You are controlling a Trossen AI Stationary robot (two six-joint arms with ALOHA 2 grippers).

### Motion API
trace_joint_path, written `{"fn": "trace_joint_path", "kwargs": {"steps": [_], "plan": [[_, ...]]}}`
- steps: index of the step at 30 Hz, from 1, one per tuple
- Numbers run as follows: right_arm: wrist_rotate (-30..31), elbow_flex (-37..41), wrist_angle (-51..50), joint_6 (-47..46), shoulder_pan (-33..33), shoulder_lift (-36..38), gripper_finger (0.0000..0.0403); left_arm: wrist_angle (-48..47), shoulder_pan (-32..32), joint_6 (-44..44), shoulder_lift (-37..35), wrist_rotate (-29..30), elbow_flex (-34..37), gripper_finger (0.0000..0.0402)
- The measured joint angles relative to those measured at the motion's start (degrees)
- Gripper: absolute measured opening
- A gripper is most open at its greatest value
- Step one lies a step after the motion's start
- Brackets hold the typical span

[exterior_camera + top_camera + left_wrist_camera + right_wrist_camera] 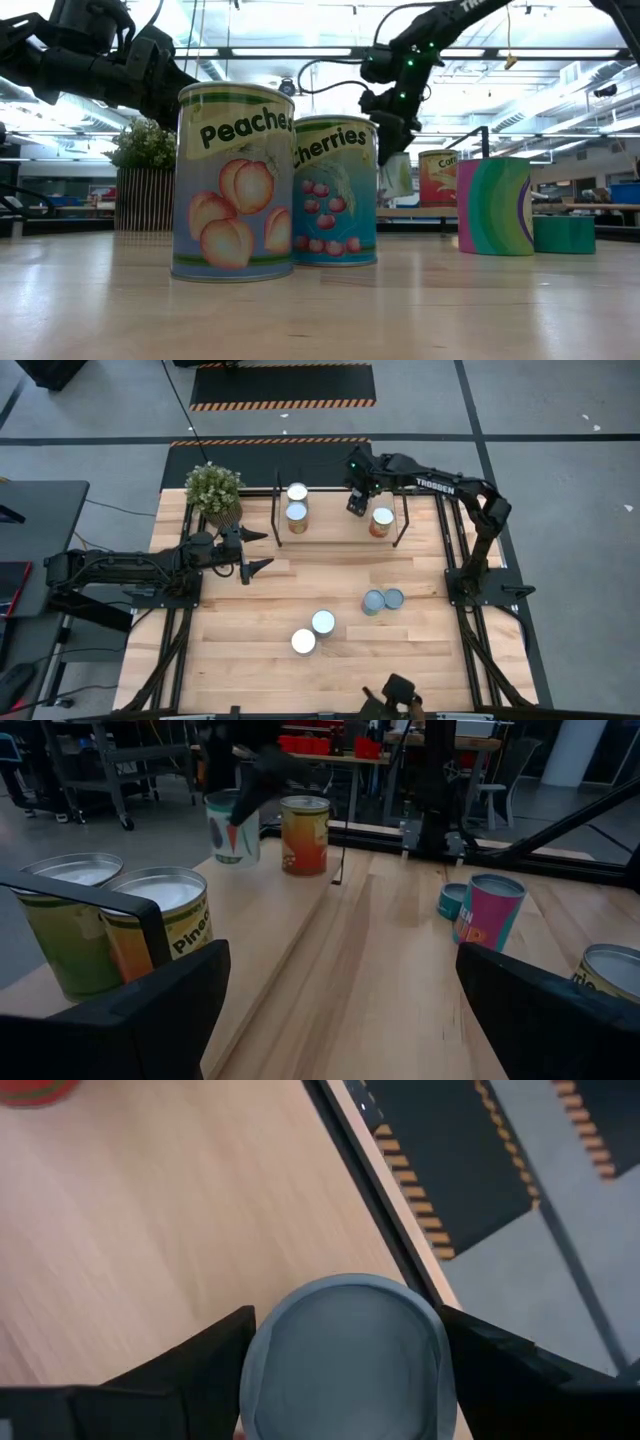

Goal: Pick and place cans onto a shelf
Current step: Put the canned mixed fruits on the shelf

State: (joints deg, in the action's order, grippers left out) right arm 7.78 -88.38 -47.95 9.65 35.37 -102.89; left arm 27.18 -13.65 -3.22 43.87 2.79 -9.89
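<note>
L fingers (pixel 150 1020) apart | 2 cans (pixel 120 925) near | orange can (pixel 305 835) far, prob. on shelf (pixel 270 910)

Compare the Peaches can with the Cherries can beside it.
The Peaches can shows orange peaches on a pale blue label; the Cherries can shows red cherries on a deeper teal one. The Peaches can stands nearer the low camera and covers the Cherries can's edge. Both stand upright on the table, not on the shelf.

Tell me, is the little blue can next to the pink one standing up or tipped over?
Standing up: the blue can stands upright beside the upright pink can.
</note>
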Motion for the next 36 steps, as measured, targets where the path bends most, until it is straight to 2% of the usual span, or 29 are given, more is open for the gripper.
{"fn": "trace_joint_path", "kwargs": {"steps": [9,19,36], "plan": [[-0.95,0.0,-2.99,-1.77,2.2,0.0,0.0304,0.0,0.0,-0.04,-0.01,0.0,0.0,0.0396],[1.78,0.0,-6.55,-1.68,2.65,-0.02,0.0362,0.0,0.0,-0.13,0.01,0.0,0.0,0.0396],[6.59,-4.81,-5.91,-2.24,1.15,-1.23,0.0363,0.8,0.0,-0.09,-0.01,0.0,0.0,0.0396]]}}
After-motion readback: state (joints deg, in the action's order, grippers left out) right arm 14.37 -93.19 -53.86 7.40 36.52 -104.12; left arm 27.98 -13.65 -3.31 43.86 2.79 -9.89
